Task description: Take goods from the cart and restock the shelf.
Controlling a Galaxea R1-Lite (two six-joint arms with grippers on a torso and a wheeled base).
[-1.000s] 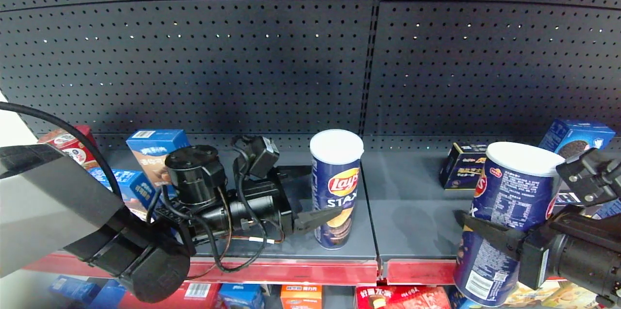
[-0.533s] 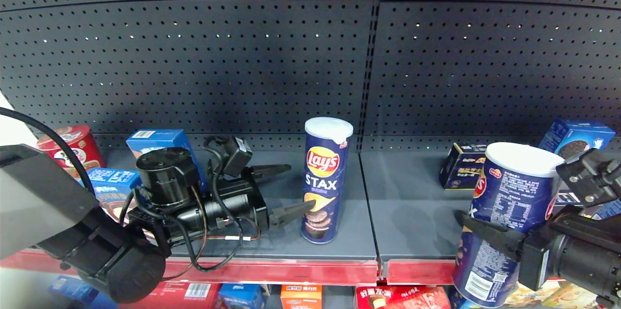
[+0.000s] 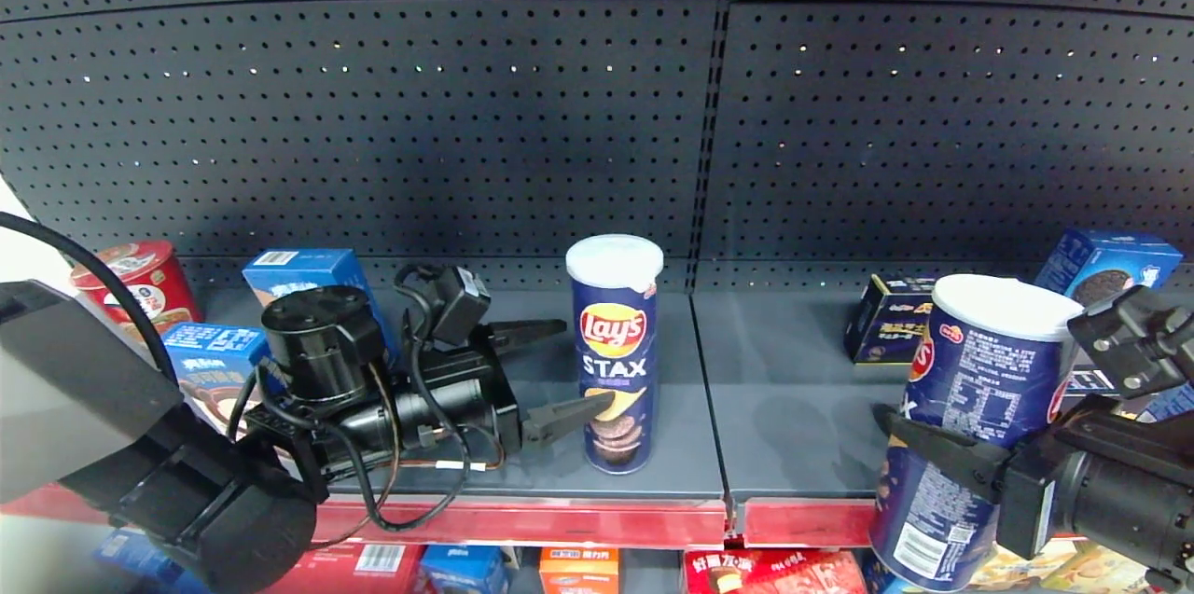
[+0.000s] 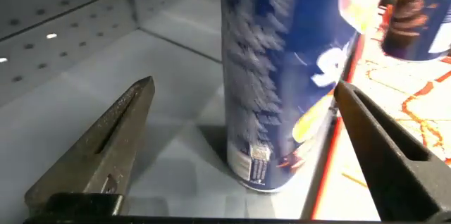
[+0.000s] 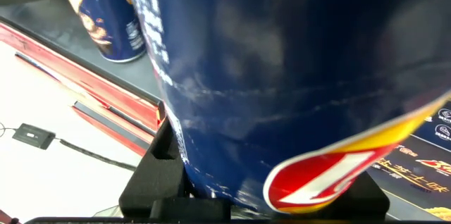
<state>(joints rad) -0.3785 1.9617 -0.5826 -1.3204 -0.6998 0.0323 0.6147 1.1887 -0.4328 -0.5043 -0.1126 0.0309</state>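
— While the left hand lies low over the shelf, is it gripping anything?

— No. Its two fingers are spread wide, and a blue chip can stands upright on the shelf at their tips. In the left wrist view the can sits in the gap between the fingers. One finger crosses the can's edge, but I cannot tell whether it touches.

— Where on the shelf is that can?

— Near the front of the left bay, just beside the seam between the two bays, white lid up and label facing out.

— And the right hand?

— Clamped on a second chip can of the same kind. That one hangs in front of the right bay, slightly tilted. Its base is below the shelf's red front strip, so it is not on the shelf. In the right wrist view the second chip can is right up against the camera.

— What else stands there?

— Blue boxes and a red cup behind the left arm. A dark box and a blue cookie box sit at the back of the right bay, all before a dark pegboard.
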